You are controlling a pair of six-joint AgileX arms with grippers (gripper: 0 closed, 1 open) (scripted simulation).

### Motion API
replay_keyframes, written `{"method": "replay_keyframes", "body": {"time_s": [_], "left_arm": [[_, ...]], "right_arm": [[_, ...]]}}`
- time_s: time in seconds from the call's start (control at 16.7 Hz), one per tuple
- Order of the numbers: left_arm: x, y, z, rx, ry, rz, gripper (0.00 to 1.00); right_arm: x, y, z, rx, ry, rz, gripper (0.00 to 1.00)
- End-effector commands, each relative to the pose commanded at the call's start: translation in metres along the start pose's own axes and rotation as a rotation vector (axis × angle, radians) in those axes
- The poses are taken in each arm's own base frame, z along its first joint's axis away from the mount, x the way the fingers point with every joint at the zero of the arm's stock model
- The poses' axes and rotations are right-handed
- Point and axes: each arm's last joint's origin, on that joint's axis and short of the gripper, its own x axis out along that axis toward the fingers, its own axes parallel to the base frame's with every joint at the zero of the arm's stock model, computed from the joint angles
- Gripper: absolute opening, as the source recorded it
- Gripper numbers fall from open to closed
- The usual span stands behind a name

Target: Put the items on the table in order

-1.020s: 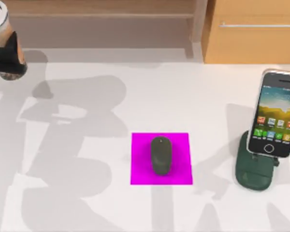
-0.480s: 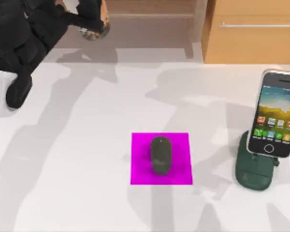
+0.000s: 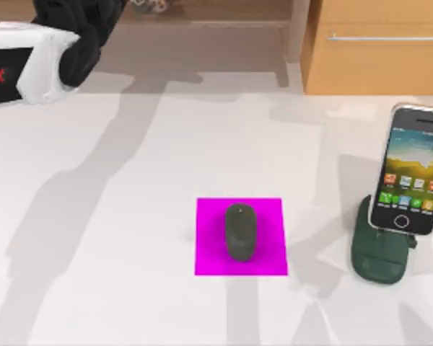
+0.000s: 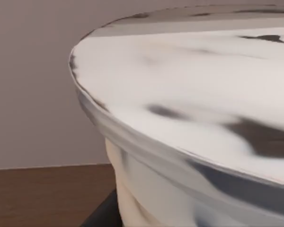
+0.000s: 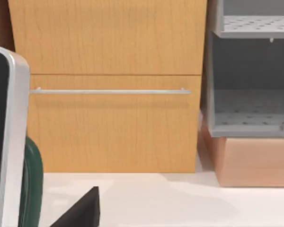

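Resting: mouse [image 3: 239,231] on magenta pad [image 3: 209,252], mid table [image 3: 130,288].
Phone [image 3: 410,173]: propped in green stand [image 3: 375,259], rt.
L arm [image 3: 43,50]: far-left corner; grip can't tell.

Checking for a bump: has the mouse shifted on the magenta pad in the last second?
No. In the top view the mouse sits at the same spot on the magenta pad, with the same margins to the pad's edges as before.
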Motion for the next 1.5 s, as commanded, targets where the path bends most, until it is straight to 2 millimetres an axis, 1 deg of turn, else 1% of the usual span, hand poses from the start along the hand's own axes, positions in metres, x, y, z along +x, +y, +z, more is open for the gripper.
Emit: {"method": "replay_keyframes", "body": {"time_s": [0.24, 0.42, 0.66, 0.72, 0.9, 1.2, 1.5], "left_arm": [[0.024, -0.005, 0.004, 0.029, 0.044, 0.148, 0.0], [0.034, -0.006, 0.0, 0.046, 0.075, 0.207, 0.0], [0.035, -0.006, -0.001, 0.047, 0.079, 0.212, 0.0], [0.034, -0.003, 0.001, 0.048, 0.077, 0.217, 0.0], [0.033, -0.005, 0.004, 0.045, 0.07, 0.213, 0.0], [0.035, -0.006, -0.001, 0.047, 0.079, 0.212, 0.0], [0.035, -0.006, -0.001, 0.047, 0.079, 0.212, 0.38]], "right_arm": [[0.0, 0.0, 0.0, 0.0, 0.0, 0.0, 1.0], [0.0, 0.0, 0.0, 0.0, 0.0, 0.0, 1.0], [0.0, 0.0, 0.0, 0.0, 0.0, 0.0, 1.0], [0.0, 0.0, 0.0, 0.0, 0.0, 0.0, 1.0], [0.0, 0.0, 0.0, 0.0, 0.0, 0.0, 1.0], [0.0, 0.0, 0.0, 0.0, 0.0, 0.0, 1.0], [0.0, 0.0, 0.0, 0.0, 0.0, 0.0, 1.0]]}}
